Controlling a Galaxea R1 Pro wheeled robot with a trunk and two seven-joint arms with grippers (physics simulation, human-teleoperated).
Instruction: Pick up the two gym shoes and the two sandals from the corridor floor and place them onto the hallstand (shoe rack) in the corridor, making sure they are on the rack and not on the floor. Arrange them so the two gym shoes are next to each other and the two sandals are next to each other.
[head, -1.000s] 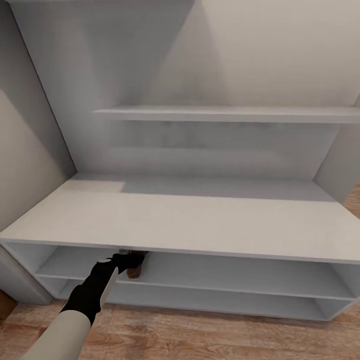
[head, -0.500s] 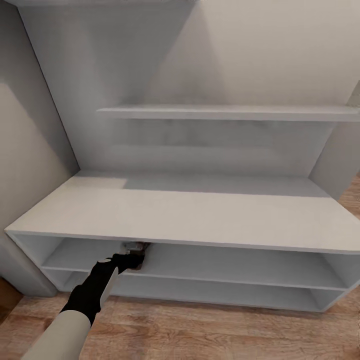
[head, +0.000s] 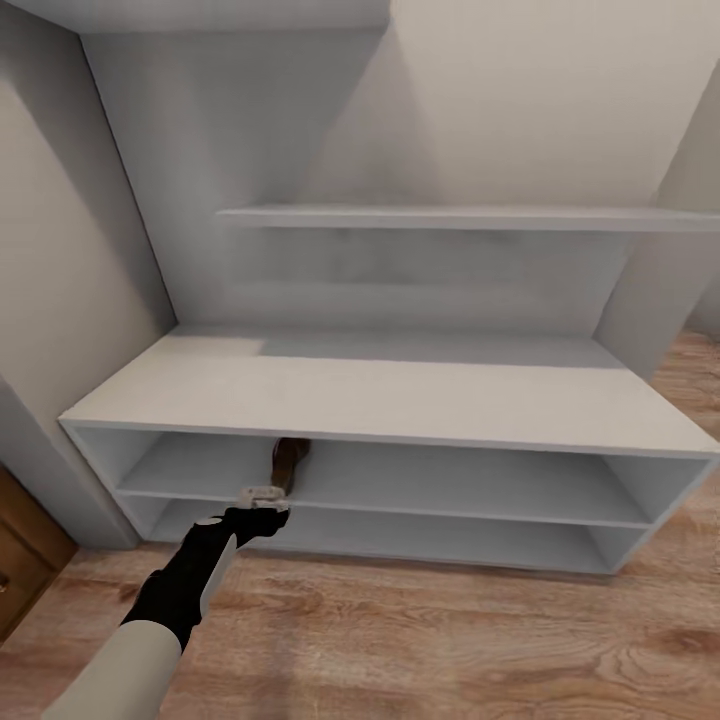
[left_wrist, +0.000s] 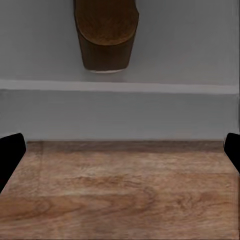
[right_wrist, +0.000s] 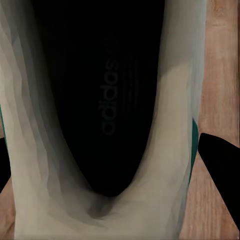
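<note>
At the left of the corridor, my left gripper (head: 262, 497) hangs just in front of the hallstand (head: 400, 400), level with its upper open shelf, fingers spread and grasping nothing. In the left wrist view the two dark fingertips (left_wrist: 11, 152) stand wide apart over bare floor (left_wrist: 125, 195). One dark brown sandal (head: 288, 465) lies on that shelf, toward its left end, pointing into the unit; its rounded end sits close to the shelf's front lip, which I judge safely on the rack and off the floor. Setting it well left leaves room beside it for its mate and for the sneakers further right. The broad top overhangs the sandal, so only its near part shows from the head camera, and the wrist view crops it too.

To the right, my right gripper (right_wrist: 105, 165) is clenched around a gym shoe (right_wrist: 175, 125), I judge: cream sides and a dark insole with lettering crowd the lens, a dark fingertip (right_wrist: 220, 165) on either flank and a teal sole edge just visible. How firm that grip is I cannot tell. The second sandal and second sneaker lie somewhere I cannot make out
</note>
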